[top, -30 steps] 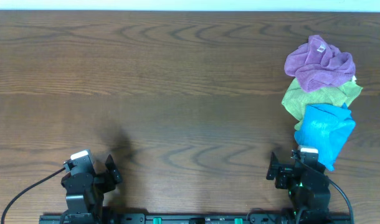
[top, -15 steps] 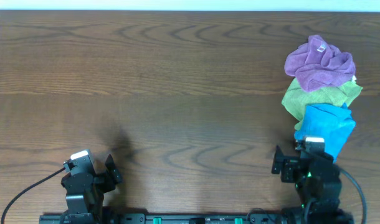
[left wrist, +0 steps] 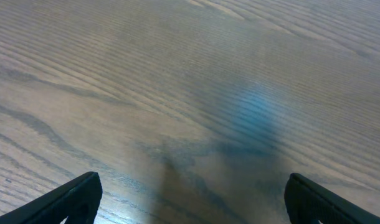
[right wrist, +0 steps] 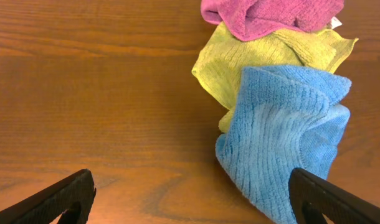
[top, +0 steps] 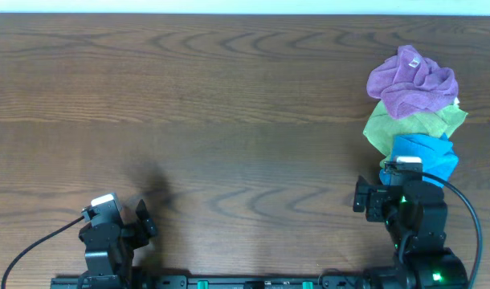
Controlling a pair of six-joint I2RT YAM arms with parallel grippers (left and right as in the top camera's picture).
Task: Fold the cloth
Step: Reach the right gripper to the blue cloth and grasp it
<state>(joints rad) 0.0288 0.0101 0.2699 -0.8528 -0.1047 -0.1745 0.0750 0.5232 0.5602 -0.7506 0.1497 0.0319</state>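
1. Right gripper (right wrist: pixel 190 199): jaws spread wide and released, gripping nothing; its dark fingers (right wrist: pixel 62 199) frame bare wood and the near part of a blue towel.
2. Left gripper (left wrist: pixel 190 196): jaws likewise wide apart and empty; only wood grain shows between them.
3. The cloth (right wrist: pixel 283 130): sky-blue, fuzzy and crumpled, not laid flat; it lies at the near right of the table (top: pixel 229 96), just beyond the right gripper and closer to its right finger; from overhead, the gripper hides the cloth's near edge.
4. A light green cloth (right wrist: pixel 265 56), bunched, touches the blue one's far side; a purple cloth (right wrist: pixel 265 15) overlaps the green one farther back.
5. The left arm sits at the near left, well apart from all three cloths.
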